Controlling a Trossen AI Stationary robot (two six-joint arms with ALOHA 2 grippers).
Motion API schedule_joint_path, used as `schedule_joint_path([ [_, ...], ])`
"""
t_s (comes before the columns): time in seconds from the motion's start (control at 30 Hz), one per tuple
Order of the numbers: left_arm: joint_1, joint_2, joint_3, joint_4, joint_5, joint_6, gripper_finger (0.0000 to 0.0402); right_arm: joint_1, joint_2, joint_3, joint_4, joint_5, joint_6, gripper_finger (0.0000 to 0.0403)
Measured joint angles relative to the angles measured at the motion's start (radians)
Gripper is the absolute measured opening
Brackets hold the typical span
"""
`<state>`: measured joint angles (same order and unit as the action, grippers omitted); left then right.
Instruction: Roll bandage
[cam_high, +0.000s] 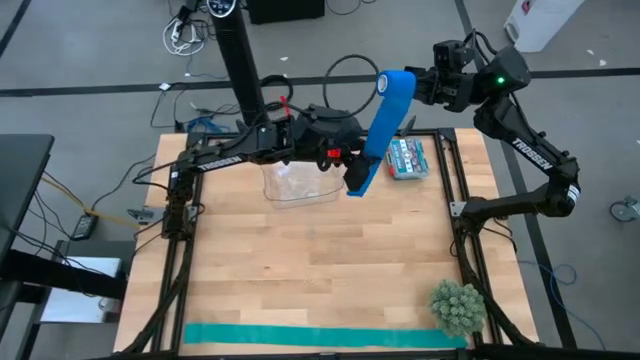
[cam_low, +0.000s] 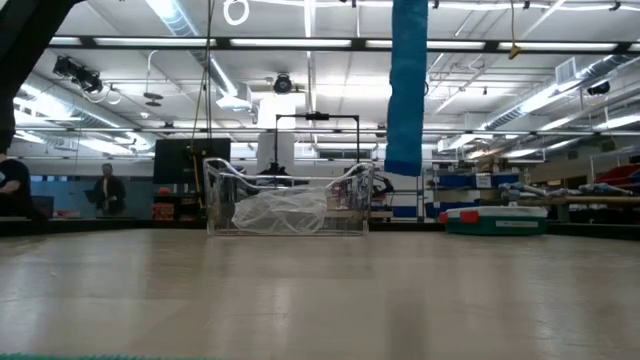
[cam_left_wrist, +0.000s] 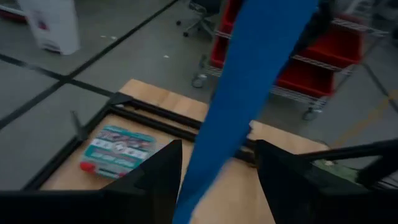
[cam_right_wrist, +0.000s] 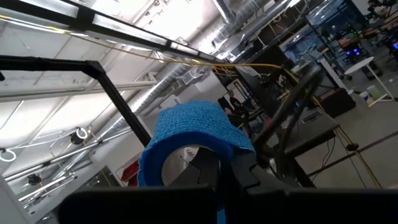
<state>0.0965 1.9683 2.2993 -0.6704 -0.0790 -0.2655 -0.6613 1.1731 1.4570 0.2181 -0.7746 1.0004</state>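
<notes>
The bandage (cam_high: 380, 125) is a royal-blue strip, wound into a roll (cam_right_wrist: 186, 140) at its upper end. It hangs high over the table's far right, at my right gripper (cam_right_wrist: 227, 177), which is shut. From there the strip slants down, and its free lower end (cam_low: 405, 165) hangs clear of the table. My left gripper (cam_left_wrist: 214, 180) is open around the strip's lower part (cam_left_wrist: 205, 168), with one finger on each side. Whether either finger touches the cloth does not show. My right gripper carries the bandage by its rolled upper end (cam_right_wrist: 208, 134). The blue layers lie over and around the fingertips (cam_right_wrist: 214, 165), which hide the exact place of hold. The fingers point slightly upward, and the rest of the strip hangs slack below them, lifted clear.
A clear container (cam_high: 298, 183) with crumpled plastic inside stands at the table's far middle. A printed packet (cam_high: 407, 158) lies at the far right. A teal-green strip (cam_high: 320, 337) lies along the near edge, with a spiky green ball (cam_high: 458, 307) beside it. Black frame rails (cam_high: 462, 250) border the table.
</notes>
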Motion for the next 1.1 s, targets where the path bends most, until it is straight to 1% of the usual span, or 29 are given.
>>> schedule_joint_path([
  [0.1, -0.006, 0.006, 0.0, 0.021, 0.013, 0.0, 0.0191, 0.0, 0.0, 0.0, 0.001, 0.001, 0.0, 0.0],
  [0.17, -0.008, 0.008, 0.0, 0.025, 0.013, 0.0, 0.0163, 0.0, 0.0, 0.0, 0.002, 0.0, 0.0, 0.0],
  [0.27, -0.008, 0.006, 0.0, 0.028, 0.014, -0.004, 0.0105, -0.008, -0.002, 0.0, 0.003, -0.001, 0.0, 0.0],
  [0.37, -0.008, 0.001, 0.0, 0.03, 0.014, -0.011, 0.0032, -0.014, -0.003, 0.0, 0.004, -0.004, 0.001, 0.0],
  [0.4, -0.007, -0.005, 0.0, 0.026, 0.019, -0.02, 0.0017, -0.017, -0.003, 0.0, 0.004, -0.008, 0.001, 0.0],
  [0.6, -0.007, -0.039, 0.005, 0.013, 0.014, -0.02, 0.0005, -0.034, -0.003, 0.0, 0.024, -0.016, 0.027, 0.0],
  [0.67, -0.006, -0.046, 0.005, -0.039, -0.002, 0.0, 0.0005, -0.041, -0.003, 0.0, 0.039, -0.028, 0.037, 0.0],
  [0.73, -0.006, -0.047, 0.004, -0.056, -0.005, 0.004, 0.0004, -0.052, -0.004, 0.0, 0.04, -0.038, 0.043, 0.0],
  [1.0, -0.035, -0.055, 0.004, -0.078, 0.021, 0.004, 0.0003, -0.143, -0.009, 0.0, 0.034, -0.06, 0.057, 0.0],
  [1.1, -0.041, -0.055, 0.004, -0.121, -0.01, 0.019, 0.0003, -0.163, -0.009, 0.0, 0.035, -0.086, 0.069, 0.0],
])
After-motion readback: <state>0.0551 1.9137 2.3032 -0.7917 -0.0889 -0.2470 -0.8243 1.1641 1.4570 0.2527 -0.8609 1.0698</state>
